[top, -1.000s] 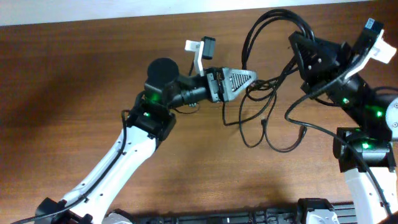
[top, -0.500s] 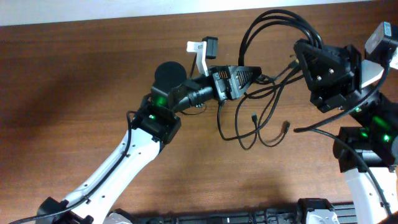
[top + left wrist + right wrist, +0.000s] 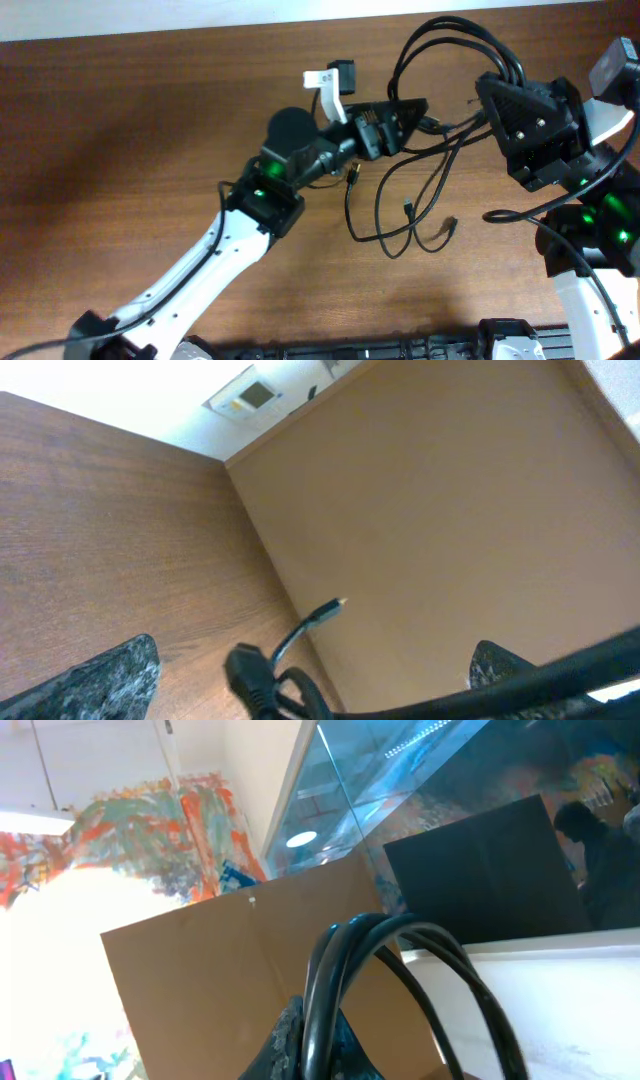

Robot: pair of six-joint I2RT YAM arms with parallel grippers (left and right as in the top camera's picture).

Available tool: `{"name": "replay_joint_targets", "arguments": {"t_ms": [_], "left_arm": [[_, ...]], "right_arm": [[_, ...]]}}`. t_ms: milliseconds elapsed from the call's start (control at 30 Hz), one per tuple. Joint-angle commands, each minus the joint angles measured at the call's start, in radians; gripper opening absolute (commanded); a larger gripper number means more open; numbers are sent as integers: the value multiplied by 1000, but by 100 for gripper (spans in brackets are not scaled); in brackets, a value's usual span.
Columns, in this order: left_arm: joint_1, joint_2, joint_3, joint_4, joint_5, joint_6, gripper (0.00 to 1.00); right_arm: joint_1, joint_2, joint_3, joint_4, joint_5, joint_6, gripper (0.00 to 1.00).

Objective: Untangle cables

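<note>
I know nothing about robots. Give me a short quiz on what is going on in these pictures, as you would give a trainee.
1. True or false: the right tool is shut on the cables.
2. The cables are: A white, B black, C red.
3. Fill in: the left arm shows a small ___ light.

Key: 1 true; 2 B; 3 green.
</note>
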Motion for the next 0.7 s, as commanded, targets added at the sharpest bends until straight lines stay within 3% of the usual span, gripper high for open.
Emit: {"name": "replay_joint_targets", "arguments": {"t_ms": [0, 500, 667], "left_arm": [[-18, 85, 9, 53, -35, 20, 99], [-26, 198, 9, 98, -76, 42, 99], [43, 198, 9, 48, -121, 74, 99]], "right_arm": [[-3, -11, 19, 13, -11, 39, 4], [-4, -11, 20, 80, 9, 120, 4], [-4, -11, 20, 80, 11, 145, 4]]}}
